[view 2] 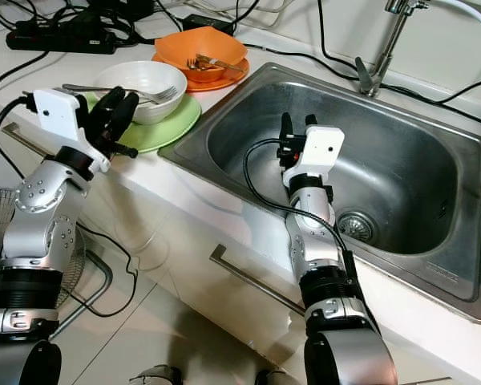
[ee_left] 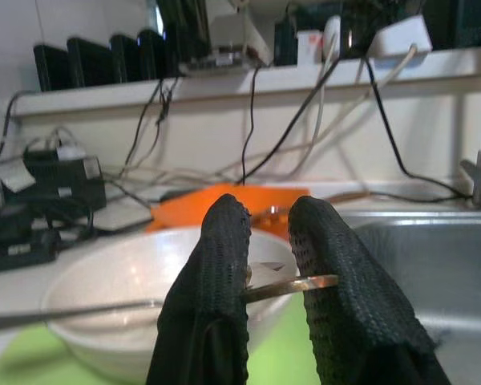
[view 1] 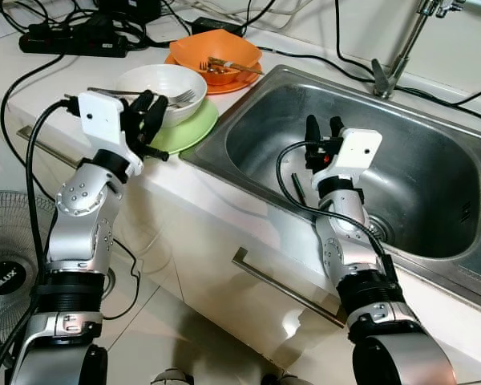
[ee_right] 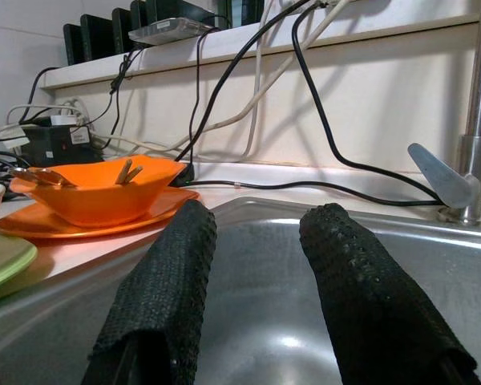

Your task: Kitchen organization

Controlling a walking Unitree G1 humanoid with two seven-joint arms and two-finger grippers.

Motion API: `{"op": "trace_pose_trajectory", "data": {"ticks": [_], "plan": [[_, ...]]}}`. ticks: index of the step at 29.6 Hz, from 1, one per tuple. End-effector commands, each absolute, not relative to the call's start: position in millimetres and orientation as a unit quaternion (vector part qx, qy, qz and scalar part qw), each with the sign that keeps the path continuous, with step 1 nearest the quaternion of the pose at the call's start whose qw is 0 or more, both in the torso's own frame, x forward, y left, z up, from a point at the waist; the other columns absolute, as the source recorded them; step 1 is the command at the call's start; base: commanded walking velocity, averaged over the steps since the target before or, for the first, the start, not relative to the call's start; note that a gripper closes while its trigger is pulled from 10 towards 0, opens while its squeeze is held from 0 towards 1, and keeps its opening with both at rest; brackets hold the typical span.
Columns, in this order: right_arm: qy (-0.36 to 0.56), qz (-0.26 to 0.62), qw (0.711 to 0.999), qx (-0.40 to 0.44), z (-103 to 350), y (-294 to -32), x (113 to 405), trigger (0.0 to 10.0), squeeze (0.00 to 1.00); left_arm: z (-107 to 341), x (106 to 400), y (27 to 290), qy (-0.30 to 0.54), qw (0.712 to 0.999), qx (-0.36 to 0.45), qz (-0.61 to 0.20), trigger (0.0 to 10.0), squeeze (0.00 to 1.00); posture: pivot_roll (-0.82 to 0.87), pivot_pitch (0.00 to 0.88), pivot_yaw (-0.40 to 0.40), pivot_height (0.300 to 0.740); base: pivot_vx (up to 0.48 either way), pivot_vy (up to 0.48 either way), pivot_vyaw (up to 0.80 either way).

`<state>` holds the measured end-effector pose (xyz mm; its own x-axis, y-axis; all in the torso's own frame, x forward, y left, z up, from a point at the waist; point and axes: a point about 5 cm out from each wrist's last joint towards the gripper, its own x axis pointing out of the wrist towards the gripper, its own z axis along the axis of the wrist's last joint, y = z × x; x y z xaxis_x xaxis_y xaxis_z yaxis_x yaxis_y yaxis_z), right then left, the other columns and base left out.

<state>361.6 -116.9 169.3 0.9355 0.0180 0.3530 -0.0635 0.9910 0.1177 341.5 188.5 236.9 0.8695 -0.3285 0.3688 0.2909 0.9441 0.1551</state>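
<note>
While my left gripper point(ee_left: 268, 281) pinches the fork point(view 1: 176, 98) handle over the white bowl point(view 1: 162, 83), my right gripper point(ee_right: 256, 265) waits parted (empty) inside the sink point(view 1: 433, 120), ready to receive it

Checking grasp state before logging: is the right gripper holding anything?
No. The right gripper hangs over the sink with its fingers apart and only bare steel basin between them.

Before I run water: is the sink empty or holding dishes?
Empty of dishes: the sink basin shows bare steel; the right gripper hangs inside it, open.
</note>
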Motion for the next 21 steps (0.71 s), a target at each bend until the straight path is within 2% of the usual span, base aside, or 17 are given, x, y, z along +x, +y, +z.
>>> {"op": "trace_pose_trajectory", "data": {"ticks": [1,15,21], "plan": [[-0.161,0.009,0.984,0.071,161.3,-121.5,360.6,10.0,0.0,252.4,340.3,187.5,-0.222,0.961,0.049,-0.16,10.0,0.0,0.14,0.097,-0.048,0.74,0.0,0.0,0.0],[-0.16,0.01,0.984,0.072,161.1,-121.2,360.8,10.0,0.0,266.5,336.3,179.1,-0.249,0.953,0.051,-0.165,10.0,0.0,0.13,0.095,-0.048,0.74,0.0,0.0,0.0],[-0.159,0.011,0.985,0.07,160.6,-119.9,361.1,10.0,0.0,283.4,332.2,143.9,-0.284,0.933,0.026,-0.221,10.0,0.0,0.14,0.095,-0.047,0.74,0.0,0.0,0.0]]}}
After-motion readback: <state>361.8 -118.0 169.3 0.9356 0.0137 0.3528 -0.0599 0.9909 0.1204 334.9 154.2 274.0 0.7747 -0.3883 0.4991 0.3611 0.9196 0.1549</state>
